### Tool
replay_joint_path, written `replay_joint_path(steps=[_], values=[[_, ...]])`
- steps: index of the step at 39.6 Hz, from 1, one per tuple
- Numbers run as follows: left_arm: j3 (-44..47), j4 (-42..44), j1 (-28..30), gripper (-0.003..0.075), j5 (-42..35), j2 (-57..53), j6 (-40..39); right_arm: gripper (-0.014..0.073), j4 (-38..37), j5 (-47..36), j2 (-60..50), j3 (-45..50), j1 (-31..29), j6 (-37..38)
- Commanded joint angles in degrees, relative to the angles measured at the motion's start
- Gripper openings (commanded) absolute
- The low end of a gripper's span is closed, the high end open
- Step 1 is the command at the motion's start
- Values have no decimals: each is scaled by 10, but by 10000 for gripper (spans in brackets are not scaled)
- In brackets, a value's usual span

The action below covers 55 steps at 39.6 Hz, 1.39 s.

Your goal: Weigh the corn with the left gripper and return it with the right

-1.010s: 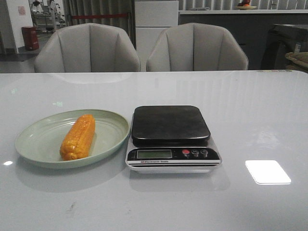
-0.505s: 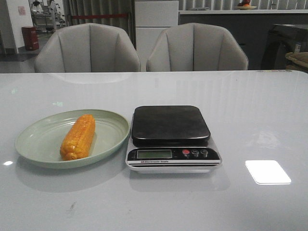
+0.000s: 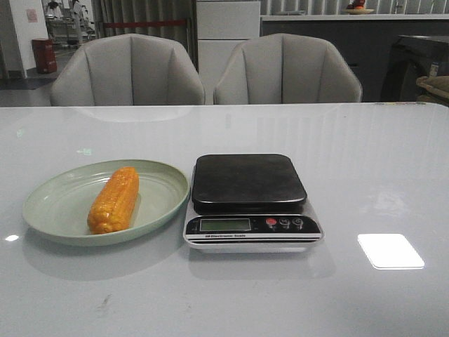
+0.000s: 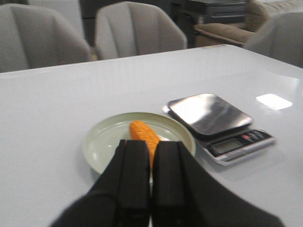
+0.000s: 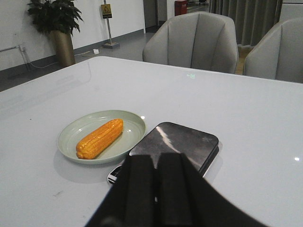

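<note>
Both the left gripper (image 4: 150,177) and right gripper (image 5: 155,187) are matte black with blocky, flat-faced fingers.

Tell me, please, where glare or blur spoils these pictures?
Front view: a bright patch of glare on the table, right of the scale. Left wrist view: soft all over, corn blurred, scale top shining. Right wrist view: sharp, faint sheen on the scale.

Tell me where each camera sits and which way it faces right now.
Front view: looks forward over the white table at the orange-yellow corn cob on the pale green plate and the black-topped digital scale; no arm shows.
Left wrist view: above the table, facing the corn; closed left hand shows.
Right wrist view: above the table near the scale; closed right hand shows.
All three share corn, plate and scale.
</note>
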Motion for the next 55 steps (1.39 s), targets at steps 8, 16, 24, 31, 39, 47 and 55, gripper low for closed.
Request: replay_joint_path(steps=[8,16,24,31,39,47,55], values=[[65,-9,191,114,-157,-5,0,146,-6,-44,2,-16,-2,-7],[105,-45,254,114,-181,-23,0,146,-6,-44,2,-16,-2,-7],[105,-45,257,114,-191,-23,0,146,-6,-43,2,-16,-2,-7],[105,-45,257,114,-191,-23,0,146,-6,-43,2,-16,-2,-7],[105,-45,257,114,-191,-23,0,146,-6,-43,2,-16,-2,-7],[105,-45,257,114,-191,-23,0,146,-6,-43,2,-16,-2,-7],[105,-45,257,114,-191,-23,0,146,-6,-43,2,-16,-2,-7]])
